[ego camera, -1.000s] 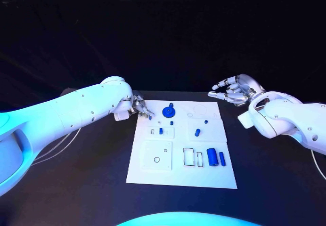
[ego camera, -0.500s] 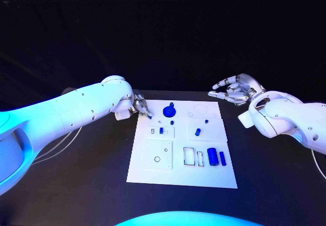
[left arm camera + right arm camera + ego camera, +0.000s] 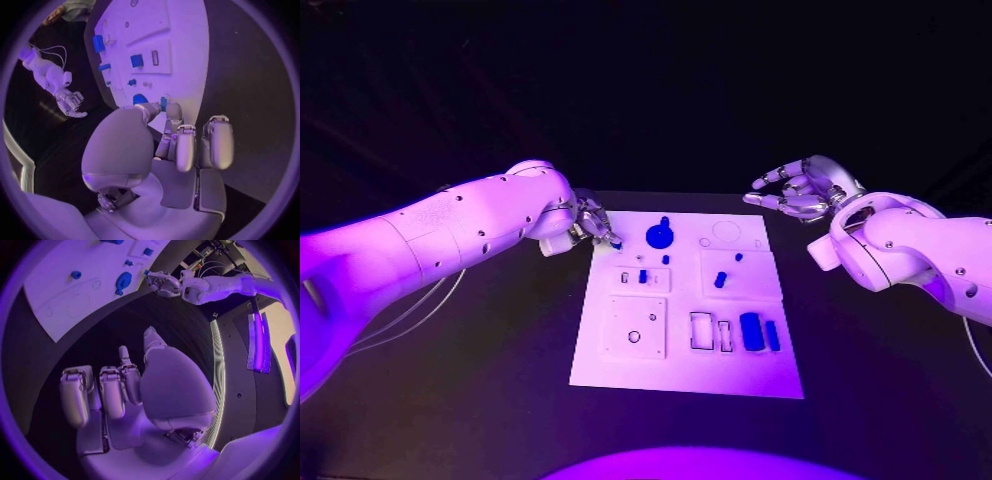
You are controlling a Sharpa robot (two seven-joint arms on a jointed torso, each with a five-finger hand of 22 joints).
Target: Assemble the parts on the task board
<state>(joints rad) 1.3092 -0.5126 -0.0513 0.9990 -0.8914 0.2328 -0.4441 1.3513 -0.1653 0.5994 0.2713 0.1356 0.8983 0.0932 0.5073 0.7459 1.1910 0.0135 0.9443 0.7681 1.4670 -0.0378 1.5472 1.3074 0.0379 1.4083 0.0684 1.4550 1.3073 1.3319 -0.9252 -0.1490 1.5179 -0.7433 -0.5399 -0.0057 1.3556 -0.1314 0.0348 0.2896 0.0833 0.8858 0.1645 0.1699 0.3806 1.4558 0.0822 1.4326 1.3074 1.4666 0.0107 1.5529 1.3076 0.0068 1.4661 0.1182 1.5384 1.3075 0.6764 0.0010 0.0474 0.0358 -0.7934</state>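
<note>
The white task board point(image 3: 687, 375) lies in the middle of the table. On it are a blue round disc point(image 3: 659, 236), a small peg point(image 3: 665, 259), a small block point(image 3: 642, 277), another blue piece point(image 3: 720, 281), a cylinder point(image 3: 751, 332) and a thin bar point(image 3: 772, 336). My left hand point(image 3: 596, 224) hovers at the board's far left corner and pinches a small blue piece point(image 3: 164, 103) between thumb and finger. My right hand point(image 3: 798, 193) hangs past the far right corner, fingers apart and half curled, holding nothing.
Bare black table point(image 3: 473, 380) surrounds the board on all sides. White recessed outlines point(image 3: 633, 328) mark the board's near half. The right wrist view looks across at the left hand point(image 3: 164, 282) beside the disc point(image 3: 123, 280).
My left hand has edged slightly toward the far side with the small piece still pinched. The right hand has stayed in place.
</note>
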